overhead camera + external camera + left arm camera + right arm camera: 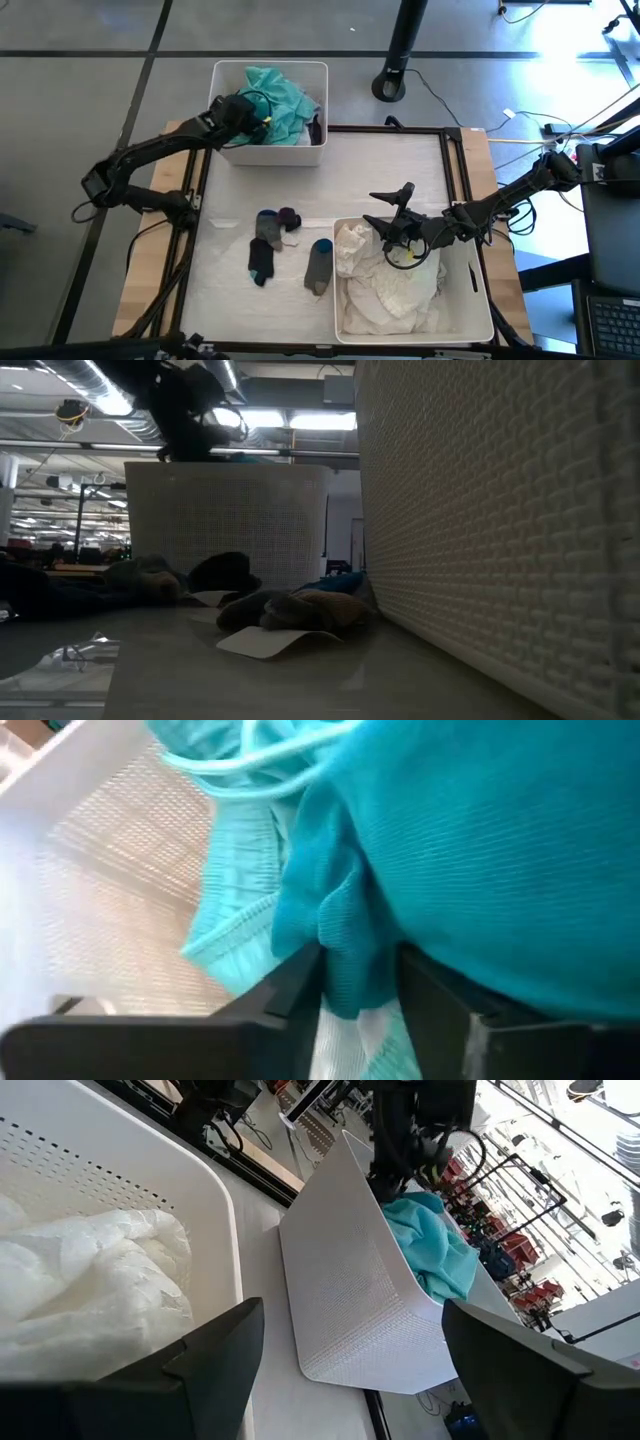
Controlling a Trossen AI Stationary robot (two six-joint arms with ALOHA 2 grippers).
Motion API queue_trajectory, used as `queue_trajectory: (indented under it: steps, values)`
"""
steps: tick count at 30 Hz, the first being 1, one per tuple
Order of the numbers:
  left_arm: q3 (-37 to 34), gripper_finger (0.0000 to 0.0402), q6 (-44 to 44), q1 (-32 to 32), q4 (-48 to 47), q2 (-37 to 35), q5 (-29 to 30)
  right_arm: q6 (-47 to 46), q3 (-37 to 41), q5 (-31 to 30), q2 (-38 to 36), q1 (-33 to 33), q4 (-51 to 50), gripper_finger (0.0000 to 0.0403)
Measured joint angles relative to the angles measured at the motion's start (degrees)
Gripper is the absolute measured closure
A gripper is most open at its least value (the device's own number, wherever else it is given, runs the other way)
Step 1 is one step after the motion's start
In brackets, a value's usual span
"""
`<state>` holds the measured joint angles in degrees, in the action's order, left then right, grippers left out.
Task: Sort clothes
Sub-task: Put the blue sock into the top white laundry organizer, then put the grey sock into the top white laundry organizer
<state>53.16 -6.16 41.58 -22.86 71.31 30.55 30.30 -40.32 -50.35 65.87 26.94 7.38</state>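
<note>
The left gripper [262,117] reaches into the far bin [222,75], teal cloth [480,850] between its part-open jaws, while the right gripper [388,208] gapes empty above white clothes [385,285] in the near bin [480,300].

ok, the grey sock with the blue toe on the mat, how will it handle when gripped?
The sock lies flat and limp, so it probably flops and drapes from a pinch. It looks light. Pushed, it likely bunches or drags rather than rolling.

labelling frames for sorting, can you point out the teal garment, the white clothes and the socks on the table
teal garment [283,98], high view, on its crumpled middle
white clothes [385,285], high view, middle of the pile
socks [318,264], high view, on the grey sock's middle
</note>
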Motion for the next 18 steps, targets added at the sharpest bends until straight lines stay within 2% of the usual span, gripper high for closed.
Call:
queue_trajectory:
  steps: [5, 9, 14, 18]
  values:
    - [2.5, 0.0239, 1.7, -0.1, -5.4, -4.2, -0.4, 0.0, 0.0, 0.1, 0.0, 0.0, 0.0, 0.0093]
    - [5.6, 0.0218, 5.1, -1.5, -8.3, -8.8, -5.3, 0.0, 0.0, 0.4, 0.0, 0.0, 0.0, 0.0093]
    - [6.8, 0.0218, 5.6, -6.3, -5.8, -15.0, -15.4, 0.0, 0.0, 0.4, 0.0, 0.0, 0.0, 0.0093]
    - [6.7, 0.0218, 5.3, -12.8, -4.6, -17.5, -25.4, 0.0, 0.0, 0.4, 0.0, 0.0, 0.1, 0.0093]
